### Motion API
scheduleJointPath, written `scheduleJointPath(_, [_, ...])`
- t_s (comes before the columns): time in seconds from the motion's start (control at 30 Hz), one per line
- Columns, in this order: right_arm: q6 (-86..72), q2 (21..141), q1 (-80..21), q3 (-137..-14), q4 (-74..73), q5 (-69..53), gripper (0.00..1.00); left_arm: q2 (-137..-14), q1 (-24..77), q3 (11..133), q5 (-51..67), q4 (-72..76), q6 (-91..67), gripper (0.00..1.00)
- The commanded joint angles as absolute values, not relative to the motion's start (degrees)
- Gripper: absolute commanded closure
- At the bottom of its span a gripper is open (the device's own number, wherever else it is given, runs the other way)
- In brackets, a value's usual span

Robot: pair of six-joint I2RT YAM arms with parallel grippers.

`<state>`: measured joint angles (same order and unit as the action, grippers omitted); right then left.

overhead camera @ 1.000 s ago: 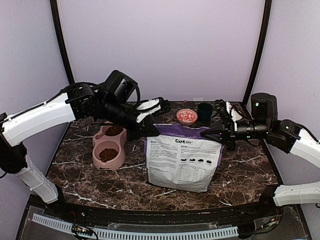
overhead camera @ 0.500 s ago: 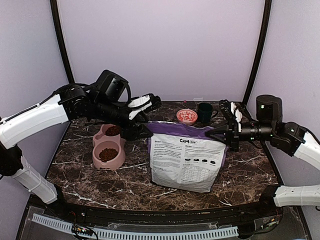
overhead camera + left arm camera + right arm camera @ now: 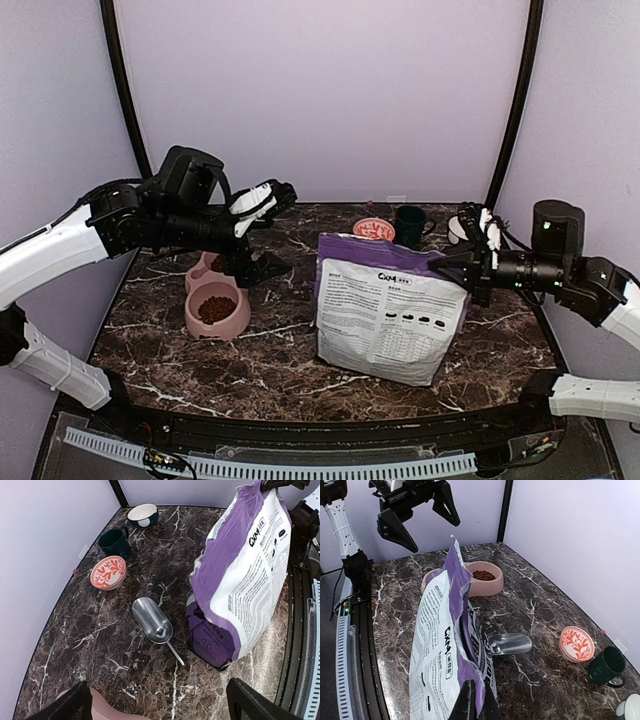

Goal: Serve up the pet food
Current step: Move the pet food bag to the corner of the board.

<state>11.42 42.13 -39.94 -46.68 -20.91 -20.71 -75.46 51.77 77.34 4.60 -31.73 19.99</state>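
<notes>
Reddish kibble (image 3: 216,308) lies in the bowl (image 3: 196,322); I judge serving nearly done. Left gripper (image 3: 436,536) hangs wide open, empty. A second ago it was closed at the bag (image 3: 385,320), which now stands further right. Right gripper (image 3: 452,268) pinches the bag's top. Scoop (image 3: 152,620) lies on the table. Next: steady the bag, then release.

Loose reddish-brown pet food (image 3: 217,309) in pink double bowl (image 3: 238,323)
</notes>
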Motion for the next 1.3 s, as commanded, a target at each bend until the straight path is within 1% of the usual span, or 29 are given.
scheduleJointPath(0.0, [10.36,37.19,-38.51,-47.38,-12.05,-9.56,1.00,-71.24,50.61,74.43,1.59,-25.78,18.96,0.03])
scheduleJointPath(0.23, [10.02,34.94,-38.17,-47.99,-11.09,-0.37,1.00,-67.95,49.28,70.54,-2.16,-20.58,18.38,0.01])
scheduleJointPath(0.73, [11.21,34.90,-37.64,-51.27,-11.72,20.38,1.00,-66.27,49.04,67.59,-5.39,-18.46,17.73,0.01])
scheduleJointPath(1.07, [13.83,35.93,-36.46,-53.01,-12.41,29.29,1.00,-65.83,49.04,66.89,-6.56,-17.49,17.78,0.01])
scheduleJointPath(1.27, [15.77,36.03,-35.31,-54.79,-13.65,32.53,1.00,-65.53,48.96,66.67,-7.01,-17.09,17.91,0.01])
